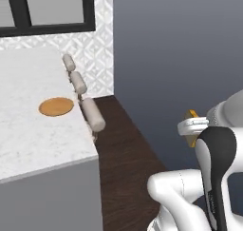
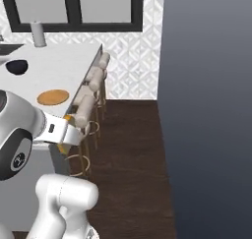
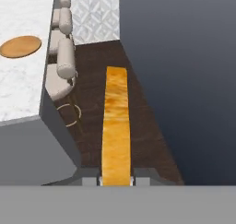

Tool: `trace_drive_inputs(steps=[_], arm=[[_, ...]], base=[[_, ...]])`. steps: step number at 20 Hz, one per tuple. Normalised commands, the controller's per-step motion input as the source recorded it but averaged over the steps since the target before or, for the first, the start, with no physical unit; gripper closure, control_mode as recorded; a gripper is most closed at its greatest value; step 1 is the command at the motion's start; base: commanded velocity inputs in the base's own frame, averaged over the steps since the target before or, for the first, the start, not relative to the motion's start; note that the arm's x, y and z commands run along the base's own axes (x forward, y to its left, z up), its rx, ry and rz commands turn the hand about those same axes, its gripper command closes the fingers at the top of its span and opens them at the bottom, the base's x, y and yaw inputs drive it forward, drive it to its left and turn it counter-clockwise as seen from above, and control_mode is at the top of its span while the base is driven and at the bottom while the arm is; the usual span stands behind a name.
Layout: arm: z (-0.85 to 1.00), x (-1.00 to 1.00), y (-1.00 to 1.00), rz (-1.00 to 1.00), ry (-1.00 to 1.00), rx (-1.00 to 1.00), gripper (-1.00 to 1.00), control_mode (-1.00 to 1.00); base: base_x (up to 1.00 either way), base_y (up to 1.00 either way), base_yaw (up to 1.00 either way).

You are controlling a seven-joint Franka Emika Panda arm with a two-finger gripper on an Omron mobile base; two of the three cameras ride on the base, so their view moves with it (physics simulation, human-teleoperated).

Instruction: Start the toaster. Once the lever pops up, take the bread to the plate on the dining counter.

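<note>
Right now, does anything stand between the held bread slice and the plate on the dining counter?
Nothing rests on the marble counter near the round tan-orange plate. The orange-yellow bread slice, clamped in the pincer, is over the floor beyond the beige stools lining the counter's edge.

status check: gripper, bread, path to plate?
Gripper shut on bread, held edge-on over the dark floor. Plate bare on the dining counter, off to the left. Stools line the counter edge between arm and plate.

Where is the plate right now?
The plate lies flat on the dining counter, near the edge lined with bar stools; in the hand view it sits upper left, left of the held bread.
</note>
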Motion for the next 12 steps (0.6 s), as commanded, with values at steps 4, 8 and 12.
trace_drive_inputs(steps=[4, 8, 12], arm=[[0.0, 0.0, 0.0, 0.0, 0.0, 0.0, 1.0, 1.0], [0.0, 0.0, 0.0, 0.0, 0.0, 0.0, 1.0, 1.0], [0.0, 0.0, 0.0, 0.0, 0.0, 0.0, 1.0, 1.0]], base=[[0.61, -0.84, 0.49], [0.65, -0.53, 0.63], [0.69, -0.44, 0.68]])
